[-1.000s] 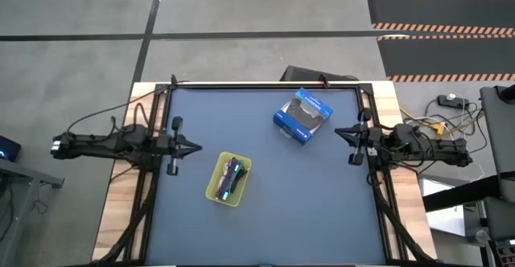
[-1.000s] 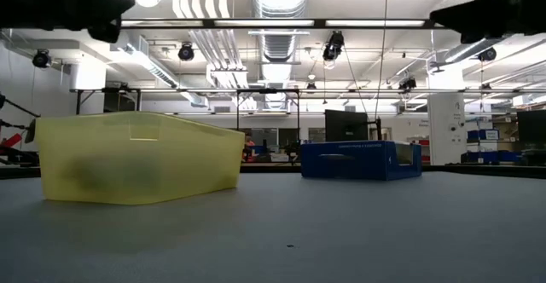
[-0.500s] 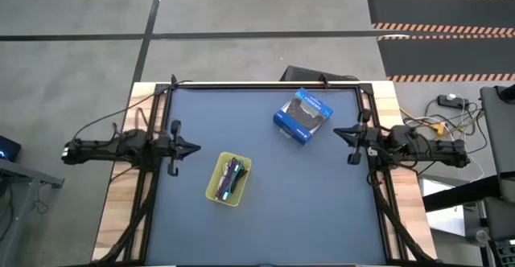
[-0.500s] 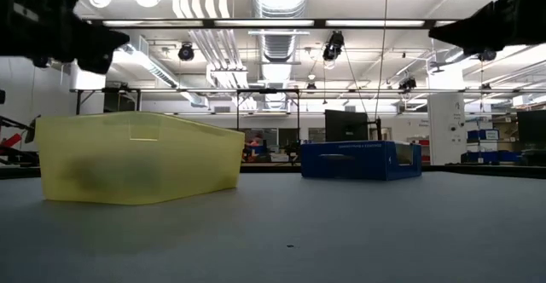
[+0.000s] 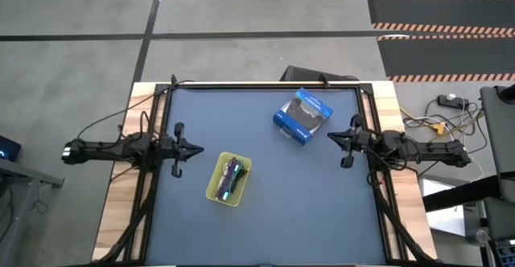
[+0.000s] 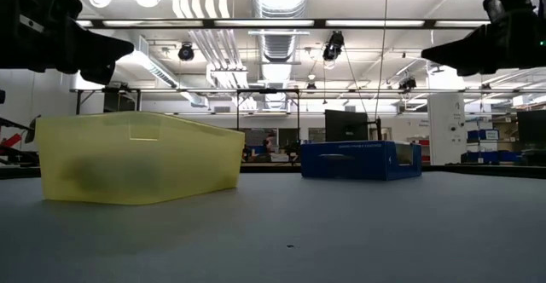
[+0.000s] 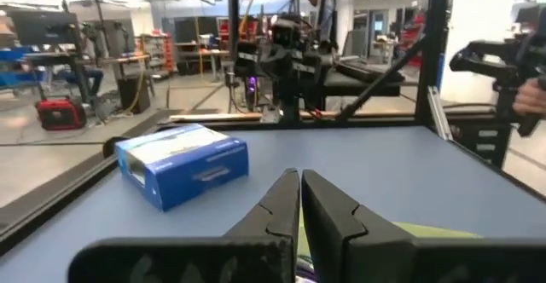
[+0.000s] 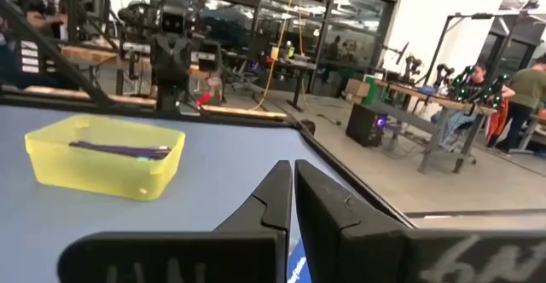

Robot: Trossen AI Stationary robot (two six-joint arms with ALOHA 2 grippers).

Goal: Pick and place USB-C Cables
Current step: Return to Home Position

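Though bundled close, the USB-C Cables [image 5: 231, 173] lay inside the yellow tray [image 5: 216, 190], left of table centre: short thin coils, dark purple & teal-green plain from above, other colours possibly beneath. The blue box [image 5: 303, 116] sat well apart, nearer the right arm; its print was too small to read. The left gripper [image 5: 197, 148] hung just beside the tray, fingers pressed together, holding nothing. The right gripper [image 5: 330, 135], near the box, was likewise closed & empty.
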